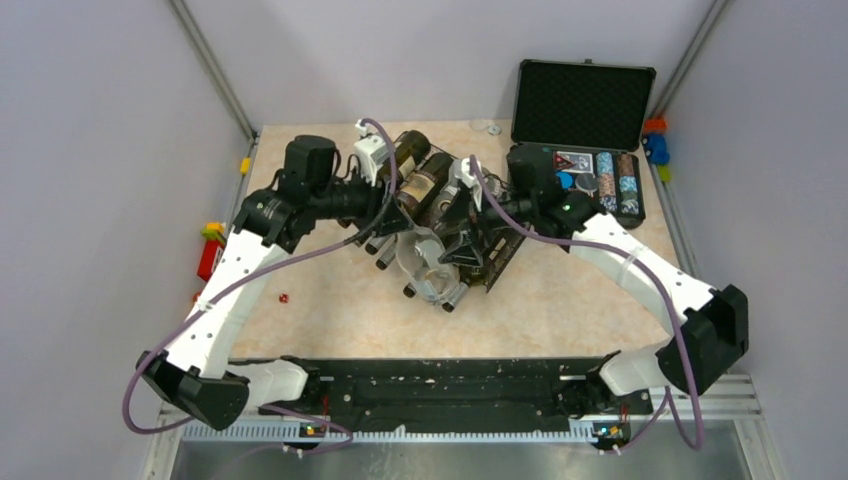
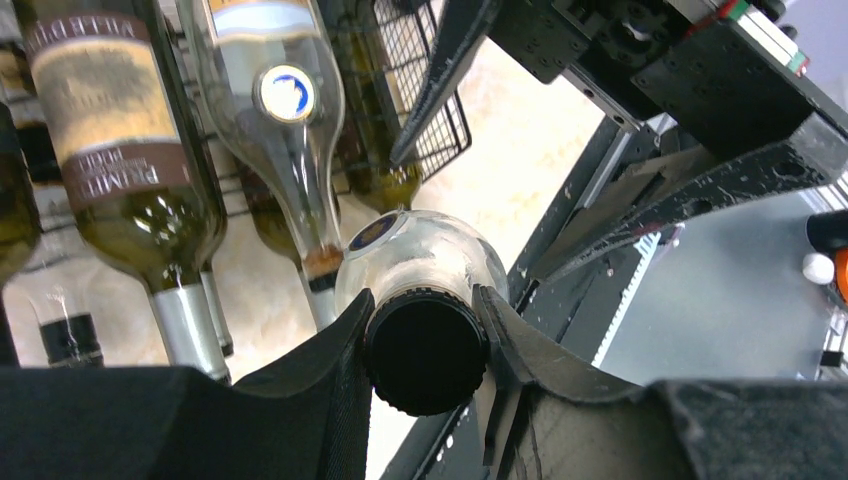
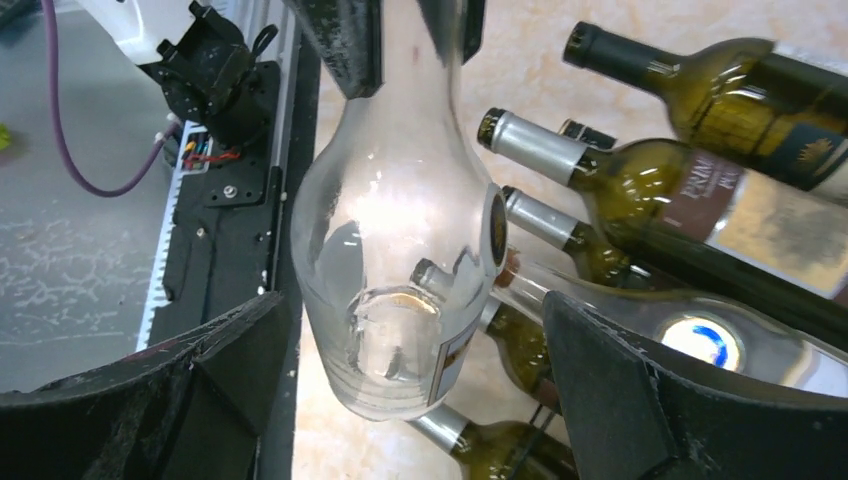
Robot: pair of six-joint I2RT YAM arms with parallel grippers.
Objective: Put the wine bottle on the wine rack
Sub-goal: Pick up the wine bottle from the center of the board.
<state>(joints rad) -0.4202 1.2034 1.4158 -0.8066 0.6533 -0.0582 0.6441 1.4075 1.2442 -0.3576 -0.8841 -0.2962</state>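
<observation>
A clear glass wine bottle (image 1: 424,262) hangs tilted over the front of the black wire wine rack (image 1: 503,252). My left gripper (image 2: 425,345) is shut on the bottle's black screw cap, one finger on each side of it. In the top view the left gripper (image 1: 392,225) comes in from the left. My right gripper (image 3: 412,300) is open wide. The bottle's (image 3: 390,230) base is still beyond the fingertips. In the top view the right gripper (image 1: 452,250) comes from the right, over the rack.
Several green and dark bottles (image 1: 420,185) lie in the rack, necks pointing to the near left. An open black foam-lined case (image 1: 585,105) with chips stands at the back right. A red die (image 1: 283,298) lies on the table; small toys sit along both side edges.
</observation>
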